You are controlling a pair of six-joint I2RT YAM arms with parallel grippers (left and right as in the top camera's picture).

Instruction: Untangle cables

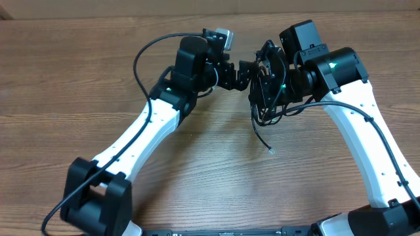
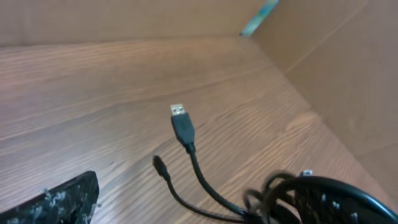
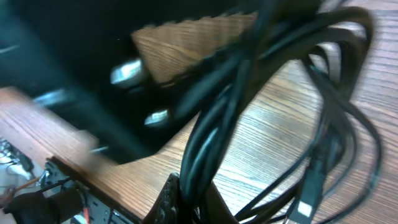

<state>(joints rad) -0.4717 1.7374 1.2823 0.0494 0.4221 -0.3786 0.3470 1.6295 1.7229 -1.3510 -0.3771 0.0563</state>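
Observation:
The cables (image 1: 261, 117) form a black tangle hanging under my right gripper (image 1: 264, 84) near the table's far middle. One loose end with a silver tip (image 1: 272, 152) trails toward the front. In the right wrist view my right gripper (image 3: 194, 202) is shut on a bunch of cable strands (image 3: 214, 134), and loops (image 3: 336, 106) spread to the right. My left gripper (image 1: 244, 71) stands open just left of the tangle. In the left wrist view one fingertip (image 2: 68, 199) shows at lower left and the tangle (image 2: 311, 199) at lower right. A USB plug (image 2: 179, 119) and a small plug (image 2: 159, 165) stick out from the tangle.
The wooden table (image 1: 79, 72) stretches to either side of the arms. A cardboard wall (image 2: 348, 74) stands along its far edge. The left arm's black housing (image 3: 81, 74) looms blurred beside the held strands.

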